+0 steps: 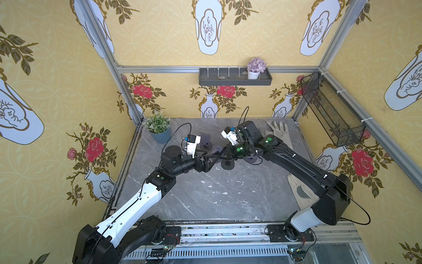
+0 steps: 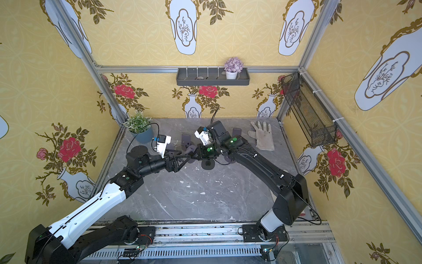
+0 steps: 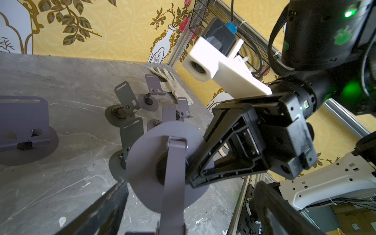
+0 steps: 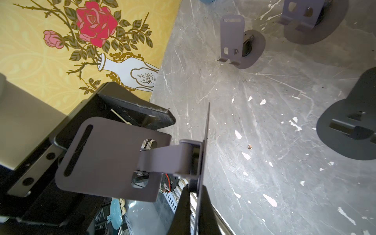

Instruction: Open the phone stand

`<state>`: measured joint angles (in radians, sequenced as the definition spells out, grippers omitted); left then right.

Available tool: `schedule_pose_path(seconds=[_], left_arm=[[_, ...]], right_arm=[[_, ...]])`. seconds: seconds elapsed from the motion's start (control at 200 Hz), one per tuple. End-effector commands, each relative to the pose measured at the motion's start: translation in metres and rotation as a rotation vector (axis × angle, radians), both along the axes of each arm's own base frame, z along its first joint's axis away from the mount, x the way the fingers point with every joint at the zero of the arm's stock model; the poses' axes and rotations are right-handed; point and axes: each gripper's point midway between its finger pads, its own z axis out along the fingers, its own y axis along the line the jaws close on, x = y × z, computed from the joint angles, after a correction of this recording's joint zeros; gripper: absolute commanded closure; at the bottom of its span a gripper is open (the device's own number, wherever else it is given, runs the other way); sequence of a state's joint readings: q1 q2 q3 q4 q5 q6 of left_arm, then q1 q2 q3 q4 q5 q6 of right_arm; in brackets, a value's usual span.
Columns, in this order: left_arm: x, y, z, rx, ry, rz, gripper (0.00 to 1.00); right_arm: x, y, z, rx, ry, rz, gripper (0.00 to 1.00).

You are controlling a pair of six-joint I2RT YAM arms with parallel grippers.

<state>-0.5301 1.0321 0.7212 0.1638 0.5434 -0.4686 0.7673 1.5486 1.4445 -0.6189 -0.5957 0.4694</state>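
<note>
Right gripper (image 3: 195, 177): it pinches the thin edge of the phone stand's (image 3: 146, 162) round foot.
Left gripper (image 4: 126, 160): spread wide, with the stand's flat plate (image 4: 105, 154) in between. One rough black finger pad (image 4: 150, 116) is just beside the plate. I cannot tell if it touches.
Where: the stand is up in the air over the worktop (image 1: 205, 201), a bit toward 12 o'clock from the middle. Other stands (image 4: 232, 40) sit around it.
Do it well: I think the right gripper should hold the foot steady. The left one should close on the plate's edge and swing it slowly on the hinge (image 4: 187, 158).
Looks and shapes: thin, smooth, dull grey, likely metal. Round foot, short arm, plate with soft corners and a long slot.
</note>
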Motion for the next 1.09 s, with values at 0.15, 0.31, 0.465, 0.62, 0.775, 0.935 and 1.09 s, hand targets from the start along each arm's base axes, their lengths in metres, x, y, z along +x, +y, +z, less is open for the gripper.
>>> schedule_pose_path(seconds=[0.15, 0.31, 0.465, 0.62, 0.775, 0.935, 1.09], left_arm=[[-0.001, -0.005, 0.006, -0.018, -0.045, -0.039, 0.22], [-0.001, -0.004, 0.004, -0.003, -0.037, -0.036, 0.4], [0.003, 0.0, 0.002, 0.024, -0.028, -0.006, 0.63], [0.006, 0.003, 0.0, 0.044, -0.023, 0.015, 0.73], [0.016, 0.015, -0.004, 0.1, -0.019, 0.108, 0.73], [0.029, 0.036, -0.016, 0.2, 0.003, 0.238, 0.72], [0.039, 0.055, -0.031, 0.273, 0.051, 0.354, 0.67]], right_arm=[[-0.001, 0.017, 0.02, 0.1, -0.021, 0.071, 0.93], [0.002, 0.019, 0.019, 0.101, -0.016, 0.073, 0.92], [0.003, 0.022, 0.019, 0.107, -0.016, 0.076, 0.91], [0.003, 0.025, 0.02, 0.106, -0.018, 0.084, 0.89], [0.004, 0.023, 0.023, 0.1, -0.031, 0.074, 0.53], [0.006, 0.014, 0.022, 0.073, -0.051, 0.049, 0.07], [0.008, 0.001, 0.01, 0.015, -0.056, 0.015, 0.02]])
